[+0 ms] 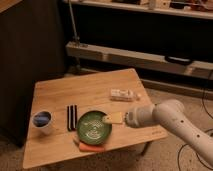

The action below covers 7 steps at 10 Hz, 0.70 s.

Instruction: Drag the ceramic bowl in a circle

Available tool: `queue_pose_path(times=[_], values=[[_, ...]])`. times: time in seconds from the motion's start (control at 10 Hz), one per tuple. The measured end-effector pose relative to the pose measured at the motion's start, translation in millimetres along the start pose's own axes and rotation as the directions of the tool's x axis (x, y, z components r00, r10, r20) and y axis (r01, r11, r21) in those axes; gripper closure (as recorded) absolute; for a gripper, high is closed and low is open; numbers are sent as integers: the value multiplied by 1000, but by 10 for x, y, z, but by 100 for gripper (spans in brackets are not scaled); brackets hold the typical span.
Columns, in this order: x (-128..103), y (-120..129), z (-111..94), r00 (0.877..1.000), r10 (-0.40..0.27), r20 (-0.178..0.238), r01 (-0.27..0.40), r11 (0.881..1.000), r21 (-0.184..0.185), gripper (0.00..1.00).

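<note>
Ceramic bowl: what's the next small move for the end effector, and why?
Probably lower the end effector a little onto the nearest rim of the ceramic bowl. It hovers open near that rim with no grip visible yet, and contact is needed before any dragging. An orange item lies close by the bowl's front edge, so the circle should start with care.

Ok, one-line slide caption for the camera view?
End effector hovering near the right rim of the green bowl on the wooden table, carrot beside it.
</note>
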Motion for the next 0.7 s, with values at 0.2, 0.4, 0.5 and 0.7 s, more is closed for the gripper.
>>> queue_pose_path(times=[0.2,0.4,0.5,0.7], values=[[25,88,166,999,10,32,-10,1000,-2,20],[35,135,383,998,4,55,-3,1000,-25,20],[43,139,404,998,2,58,0,999,-36,20],[41,220,544,998,7,70,-4,999,-53,24]])
